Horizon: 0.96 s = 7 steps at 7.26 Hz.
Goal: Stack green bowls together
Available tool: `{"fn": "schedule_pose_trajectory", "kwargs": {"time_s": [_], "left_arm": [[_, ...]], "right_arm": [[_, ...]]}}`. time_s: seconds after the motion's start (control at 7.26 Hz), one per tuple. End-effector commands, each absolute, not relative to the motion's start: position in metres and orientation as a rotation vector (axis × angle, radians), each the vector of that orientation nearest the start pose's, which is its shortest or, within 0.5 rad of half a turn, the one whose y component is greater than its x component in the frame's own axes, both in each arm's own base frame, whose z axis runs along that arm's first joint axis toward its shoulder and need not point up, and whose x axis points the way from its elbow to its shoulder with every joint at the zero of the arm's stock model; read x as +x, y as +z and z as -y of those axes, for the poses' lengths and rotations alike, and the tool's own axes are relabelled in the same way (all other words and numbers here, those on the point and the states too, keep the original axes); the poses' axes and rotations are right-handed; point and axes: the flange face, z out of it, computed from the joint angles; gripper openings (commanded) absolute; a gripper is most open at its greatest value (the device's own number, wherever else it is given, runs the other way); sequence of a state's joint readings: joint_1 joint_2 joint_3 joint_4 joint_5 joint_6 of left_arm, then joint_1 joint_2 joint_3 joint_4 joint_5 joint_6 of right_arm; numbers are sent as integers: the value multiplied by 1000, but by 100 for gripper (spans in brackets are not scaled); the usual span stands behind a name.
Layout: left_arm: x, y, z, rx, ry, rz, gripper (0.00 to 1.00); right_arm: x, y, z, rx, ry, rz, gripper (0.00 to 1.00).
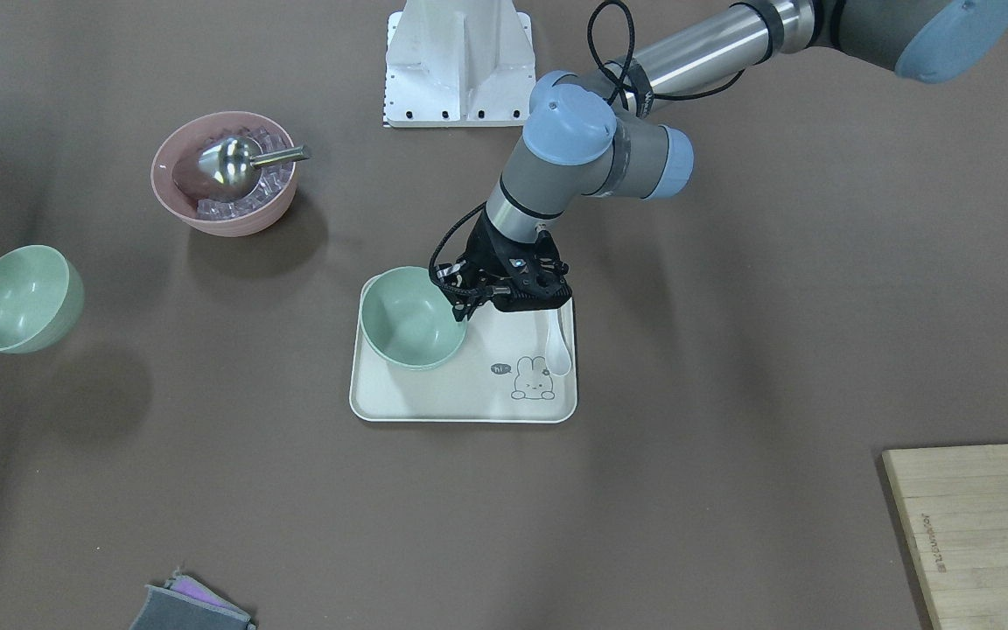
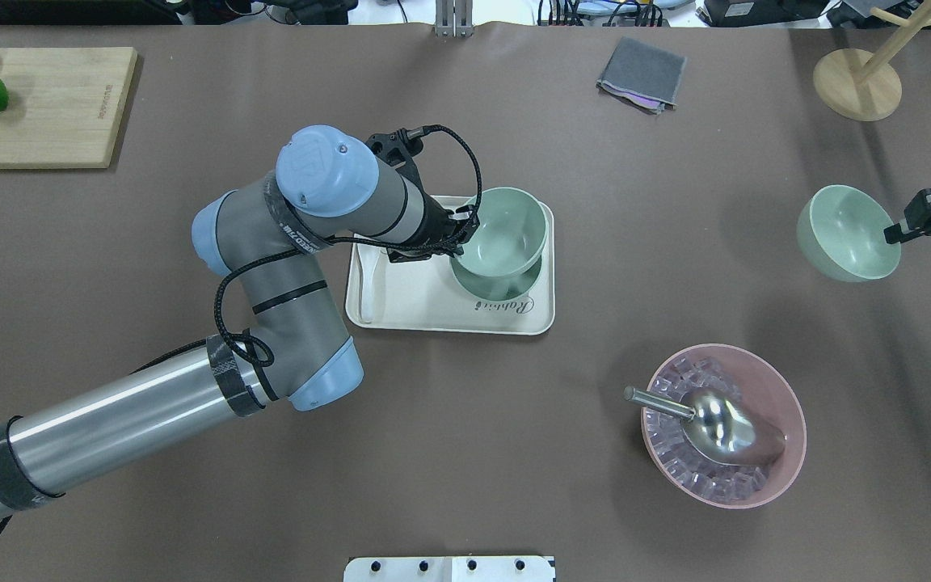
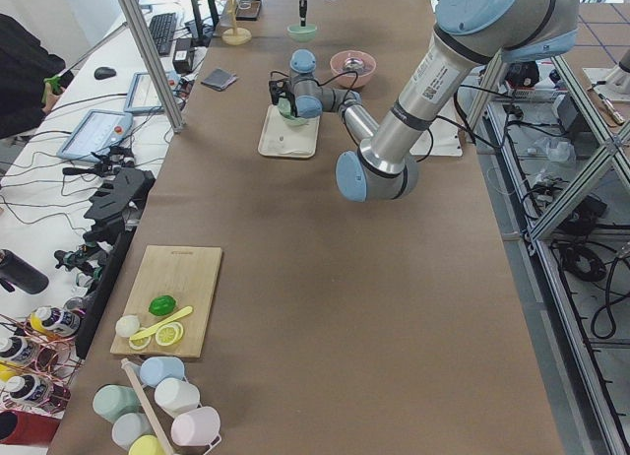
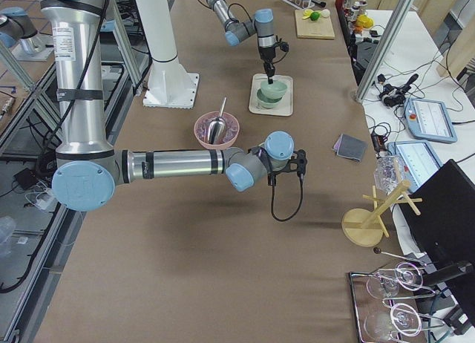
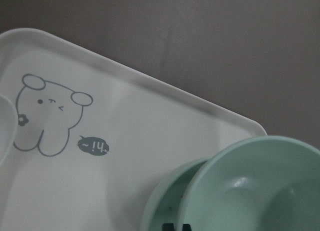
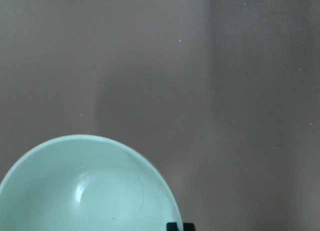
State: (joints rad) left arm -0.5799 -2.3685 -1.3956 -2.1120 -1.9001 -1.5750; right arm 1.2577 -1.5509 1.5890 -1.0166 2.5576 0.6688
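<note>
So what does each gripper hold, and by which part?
Left gripper: small round pale-green matte bowl, by its rim, over another green bowl. Right gripper: a third green bowl, by its rim.

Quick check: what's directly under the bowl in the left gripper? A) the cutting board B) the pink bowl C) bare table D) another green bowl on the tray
D: the left gripper holds the upper green bowl by its rim over a second green bowl on the tray.
</note>
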Motion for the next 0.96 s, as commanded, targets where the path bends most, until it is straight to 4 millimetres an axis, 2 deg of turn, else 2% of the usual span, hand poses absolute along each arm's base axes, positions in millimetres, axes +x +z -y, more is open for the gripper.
{"fn": "schedule_pose_trajectory", "kwargs": {"time_s": [0.0, 0.14, 0.28, 0.41, 0.55, 0.69, 0.83], "left_arm": [[575, 179, 493, 49, -316, -1186, 86], [582, 180, 485, 43, -307, -1184, 98], [583, 188, 483, 38, -306, -1174, 98], [578, 182, 482, 43, -303, -1184, 98], [569, 175, 481, 47, -303, -1199, 98], [553, 174, 484, 60, -313, -1207, 98], [527, 171, 494, 32, -320, -1200, 98]], "right_arm": [[-110, 563, 504, 28, 28, 1095, 0], [-110, 563, 504, 28, 26, 1097, 0], [-111, 561, 505, 29, 26, 1097, 0], [-109, 560, 506, 34, 28, 1099, 0], [-109, 548, 506, 37, 18, 1120, 0], [-110, 524, 511, 41, 41, 1143, 0], [-112, 495, 517, 41, 78, 1168, 0]]}}
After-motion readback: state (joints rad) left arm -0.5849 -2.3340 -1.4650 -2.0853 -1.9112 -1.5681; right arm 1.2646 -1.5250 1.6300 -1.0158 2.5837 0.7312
